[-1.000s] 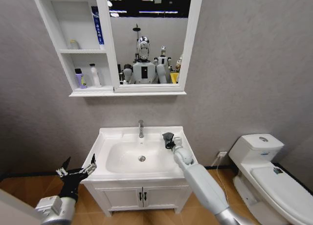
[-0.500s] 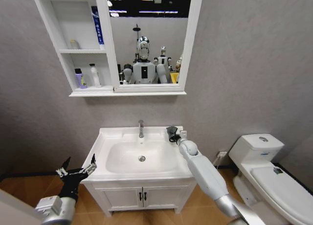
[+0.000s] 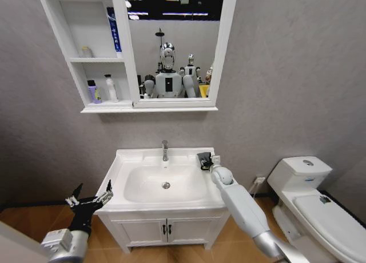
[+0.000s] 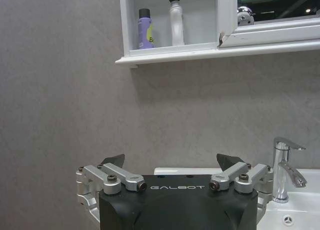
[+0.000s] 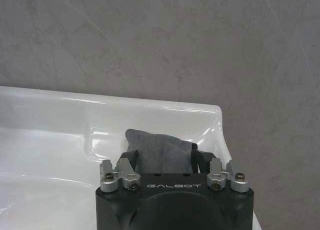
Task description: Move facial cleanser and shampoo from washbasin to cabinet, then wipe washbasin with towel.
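White washbasin against the grey wall, chrome tap at the middle of its back rim, metal drain in the bowl below the tap. Right gripper over the back right corner of the washbasin, to the right of the tap, arm stretched up from the basin's front right edge. Jaws opening on the dark grey towel, seen in the right wrist view standing up between the fingers, with the basin's raised back rim and right corner just behind the cloth; touching the ceramic or held just clear of it, cannot tell. Left gripper low beside the front left corner of the washbasin, apart from it, fingers spread wide and holding nothing. Cabinet on the wall above the washbasin and left of the tap line, beside the framed mirror. On its lowest shelf, a purple bottle and a white bottle upright side by side, the purple one farther from the mirror. One shelf up, a small pale container, and a tall blue tube against the cabinet's mirror-side wall. White vanity with two doors and black handles directly under the washbasin. White toilet well to the right of the washbasin.
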`<state>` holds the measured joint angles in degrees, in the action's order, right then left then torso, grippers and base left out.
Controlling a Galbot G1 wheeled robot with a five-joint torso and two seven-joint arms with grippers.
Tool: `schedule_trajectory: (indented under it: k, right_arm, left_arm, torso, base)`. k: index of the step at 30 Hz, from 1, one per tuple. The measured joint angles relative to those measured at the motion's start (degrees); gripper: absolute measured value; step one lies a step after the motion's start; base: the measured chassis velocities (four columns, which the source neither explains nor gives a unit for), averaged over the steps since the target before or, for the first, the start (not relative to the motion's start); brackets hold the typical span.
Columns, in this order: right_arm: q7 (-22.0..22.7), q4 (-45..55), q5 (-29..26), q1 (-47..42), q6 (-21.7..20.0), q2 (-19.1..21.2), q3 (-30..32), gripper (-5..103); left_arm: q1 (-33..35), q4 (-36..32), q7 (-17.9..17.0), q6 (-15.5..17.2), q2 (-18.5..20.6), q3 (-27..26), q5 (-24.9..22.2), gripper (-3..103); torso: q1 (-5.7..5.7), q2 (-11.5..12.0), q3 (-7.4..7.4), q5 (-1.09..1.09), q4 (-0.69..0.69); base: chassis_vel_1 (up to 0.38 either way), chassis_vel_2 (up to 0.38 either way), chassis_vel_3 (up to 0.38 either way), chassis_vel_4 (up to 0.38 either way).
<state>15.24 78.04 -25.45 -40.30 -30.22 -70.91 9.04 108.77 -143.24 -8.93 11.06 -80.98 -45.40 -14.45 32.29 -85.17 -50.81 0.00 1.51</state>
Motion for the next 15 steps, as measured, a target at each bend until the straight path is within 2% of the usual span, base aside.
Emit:
schedule_trajectory:
  k: [1, 2, 5, 6, 8, 15]
  right_arm:
    - [0.16, 0.08, 0.06, -0.06, 0.0, 0.08, 0.0, 68]
    - [0.16, 0.08, 0.06, -0.06, 0.0, 0.08, 0.0, 68]
    - [0.65, 0.44, 0.74, -0.55, 0.02, 0.69, 0.07, 85]
    - [0.65, 0.44, 0.74, -0.55, 0.02, 0.69, 0.07, 85]
    - [0.75, 1.04, 1.16, -0.88, 0.14, 1.32, 0.25, 95]
    - [2.46, 5.9, 0.61, -3.04, 0.39, 4.38, 1.17, 100]
  left_arm:
    - [0.0, 0.0, 0.0, 0.0, 0.0, 0.0, 0.0, 100]
    - [0.0, 0.0, 0.0, 0.0, 0.0, 0.0, 0.0, 100]
    - [0.0, 0.0, 0.0, 0.0, 0.0, 0.0, 0.0, 100]
    - [0.0, 0.0, 0.0, 0.0, 0.0, 0.0, 0.0, 100]
    - [0.0, 0.0, 0.0, 0.0, 0.0, 0.0, 0.0, 100]
    - [0.0, 0.0, 0.0, 0.0, 0.0, 0.0, 0.0, 100]
  torso:
    - [0.0, 0.0, 0.0, 0.0, 0.0]
    - [0.0, 0.0, 0.0, 0.0, 0.0]
    - [0.0, 0.0, 0.0, 0.0, 0.0]
    - [0.0, 0.0, 0.0, 0.0, 0.0]
    - [0.0, 0.0, 0.0, 0.0, 0.0]
    - [0.0, 0.0, 0.0, 0.02, -0.02]
  base:
    - [0.0, 0.0, 0.0, 0.0]
    - [0.0, 0.0, 0.0, 0.0]
    - [0.0, 0.0, 0.0, 0.0]
    - [0.0, 0.0, 0.0, 0.0]
    - [0.0, 0.0, 0.0, 0.0]
    - [0.0, 0.0, 0.0, 0.0]
